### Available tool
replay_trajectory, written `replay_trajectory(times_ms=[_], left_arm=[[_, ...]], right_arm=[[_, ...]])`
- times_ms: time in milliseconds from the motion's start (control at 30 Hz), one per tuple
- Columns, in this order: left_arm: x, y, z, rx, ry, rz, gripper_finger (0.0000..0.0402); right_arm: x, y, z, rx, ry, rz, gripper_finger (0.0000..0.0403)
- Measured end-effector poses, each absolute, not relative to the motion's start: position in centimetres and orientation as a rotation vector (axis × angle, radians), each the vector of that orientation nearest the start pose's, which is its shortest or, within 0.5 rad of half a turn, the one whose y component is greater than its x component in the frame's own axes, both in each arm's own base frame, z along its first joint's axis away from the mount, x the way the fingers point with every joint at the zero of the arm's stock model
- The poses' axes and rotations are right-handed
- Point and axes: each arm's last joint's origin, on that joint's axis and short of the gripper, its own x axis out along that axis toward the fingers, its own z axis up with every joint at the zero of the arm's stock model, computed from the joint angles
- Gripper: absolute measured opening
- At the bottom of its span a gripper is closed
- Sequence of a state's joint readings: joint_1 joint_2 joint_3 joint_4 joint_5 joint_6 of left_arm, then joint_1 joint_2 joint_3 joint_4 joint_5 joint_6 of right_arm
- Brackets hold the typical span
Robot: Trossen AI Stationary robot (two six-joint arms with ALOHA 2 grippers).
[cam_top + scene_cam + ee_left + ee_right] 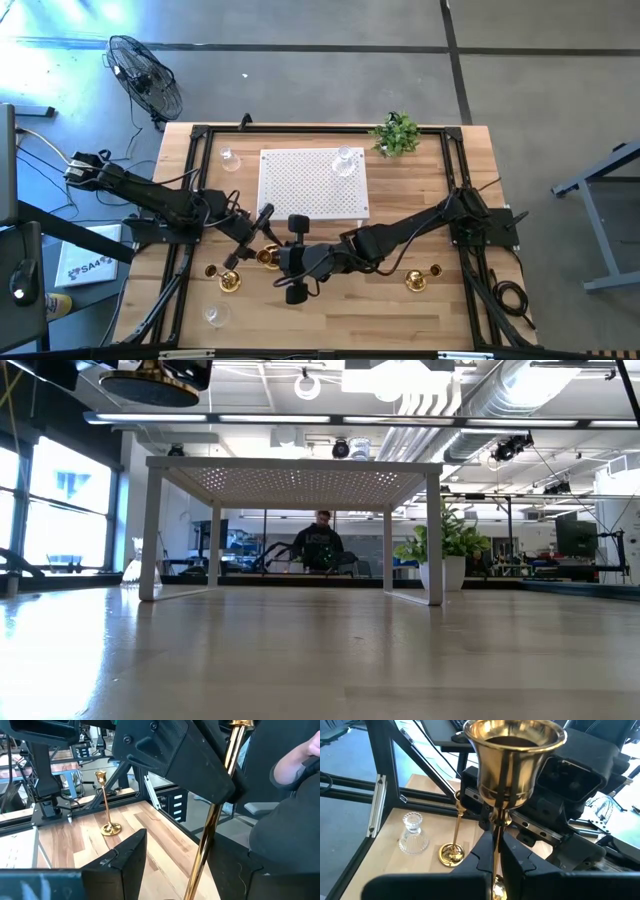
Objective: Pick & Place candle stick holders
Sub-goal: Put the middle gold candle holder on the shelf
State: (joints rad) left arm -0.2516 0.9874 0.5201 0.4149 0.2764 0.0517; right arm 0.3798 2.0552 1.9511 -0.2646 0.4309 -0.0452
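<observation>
**Right gripper clamped on brass holder at table front**

While the right gripper (pixel 496 851) sits near the front middle of the table (pixel 400 190), its fingers are pinched tight on the thin stem of a tall brass holder (pixel 512 762), cup upright above them. The left gripper (pixel 252 232) is just beside it; its fingers stand apart, and a gold stem (pixel 212 820) runs between the two grippers in the left wrist view, but whether the left fingers touch it cannot be told. A second brass holder (pixel 454 837) stands at front left, with a glass holder (pixel 412 835) just beside it. A third brass holder (pixel 417 279) stands at front right. Another glass holder (pixel 345 162) sits on the white stand (pixel 300 190), near the plant (pixel 397 133).
</observation>
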Motion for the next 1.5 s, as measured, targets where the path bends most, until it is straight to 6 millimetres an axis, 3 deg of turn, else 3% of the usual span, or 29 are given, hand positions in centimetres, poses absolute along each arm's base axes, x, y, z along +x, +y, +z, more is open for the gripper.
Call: replay_trajectory(times_ms=[700,933,1500], left_arm=[[20.62,-6.24,26.03,0.056,0.057,-0.567,0.0012],[20.6,-6.27,26.03,0.053,0.058,-0.579,0.0015],[20.66,-6.15,25.7,0.049,0.094,-0.545,0.001]], right_arm=[[45.08,16.66,33.67,-0.184,0.344,-0.048,0.0003],[45.08,16.68,33.68,-0.185,0.343,-0.047,0.0014],[44.59,17.56,33.76,-0.199,0.332,-0.144,0.0131]])
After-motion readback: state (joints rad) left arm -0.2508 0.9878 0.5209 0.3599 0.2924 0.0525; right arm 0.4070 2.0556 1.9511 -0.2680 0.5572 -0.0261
